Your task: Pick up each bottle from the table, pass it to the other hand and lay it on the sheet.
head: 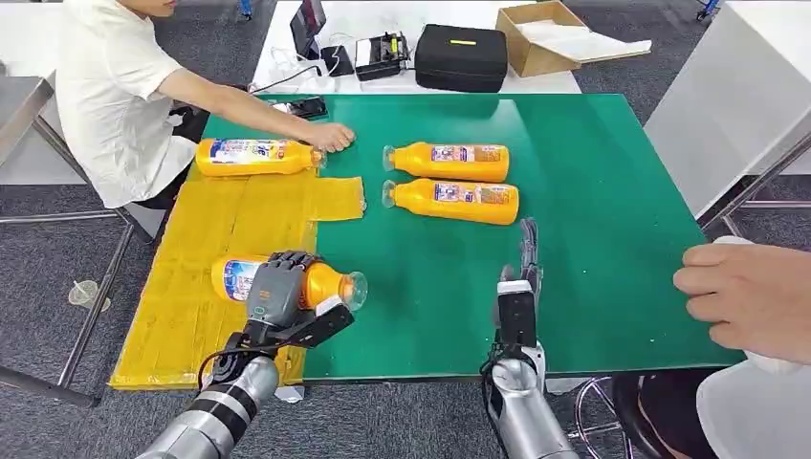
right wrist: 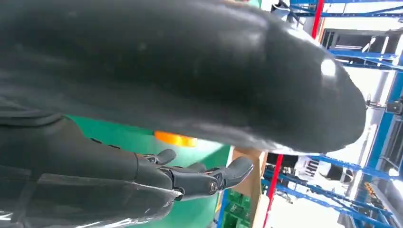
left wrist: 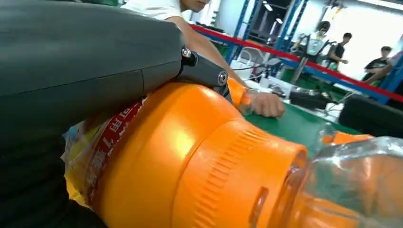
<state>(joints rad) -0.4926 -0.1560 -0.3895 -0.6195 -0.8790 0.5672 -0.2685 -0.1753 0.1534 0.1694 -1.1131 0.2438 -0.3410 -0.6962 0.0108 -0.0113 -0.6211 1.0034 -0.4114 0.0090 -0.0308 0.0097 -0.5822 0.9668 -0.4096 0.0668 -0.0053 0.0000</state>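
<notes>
the fingers of the left hand are wrapped over the body of the held bottle, gripping it around the middle; in the left wrist view the thumb lies across the bottle's orange shoulder. this bottle lies on its side across the edge of the yellow sheet, label end over the sheet, clear cap over the green mat. whether it rests on the surface or hangs just above it cannot be told.

the right hand is raised above the mat well to the far side of the sheet's edge, fingers straight and apart, holding nothing.

judgement: the step in hand is laying this bottle down. to do it well, the whole body should be carried further onto the sheet before release, since the cap end overhangs; the bottle is round and likely to roll, so the fingers should loosen only once it lies settled.

containers: four orange bottles, each of opaque plastic. one more bottle lies at the sheet's far edge, a seated person's hand at its cap. two bottles lie side by side on the mat beyond the sheet, not yet handled. another person's hand rests at the mat's corner furthest from the sheet.
</notes>
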